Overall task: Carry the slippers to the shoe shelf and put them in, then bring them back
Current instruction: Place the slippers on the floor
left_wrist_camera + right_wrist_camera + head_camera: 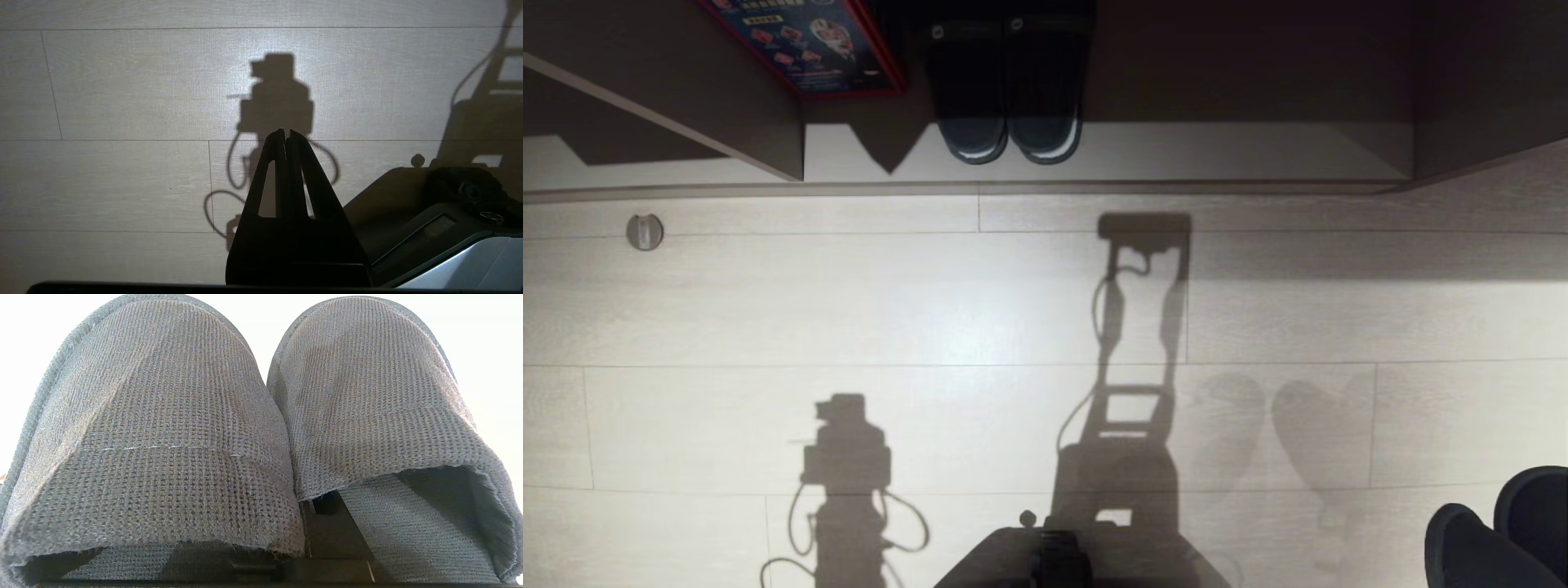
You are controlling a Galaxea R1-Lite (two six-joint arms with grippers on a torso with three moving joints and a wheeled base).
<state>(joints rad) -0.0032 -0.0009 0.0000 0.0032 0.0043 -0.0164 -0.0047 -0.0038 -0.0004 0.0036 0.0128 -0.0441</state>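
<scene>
The grey-blue fabric slippers (261,416) fill the right wrist view side by side, toes pointing away. My right gripper (304,514) is shut on their two inner walls, with a dark finger (331,539) showing inside one open back. In the head view their dark toes (1499,531) show at the bottom right, above the floor. The shoe shelf (1241,151), a low open cubby with a pale base and dark sides, runs along the top. My left gripper (285,132) is shut and empty over the bare floor.
A blacker pair of slippers with whitish sole rims (1010,98) sits in the cubby. A red-edged printed sheet (805,41) lies to its left. A round metal stop (645,232) stands on the pale plank floor. My base (1054,559) shows at the bottom.
</scene>
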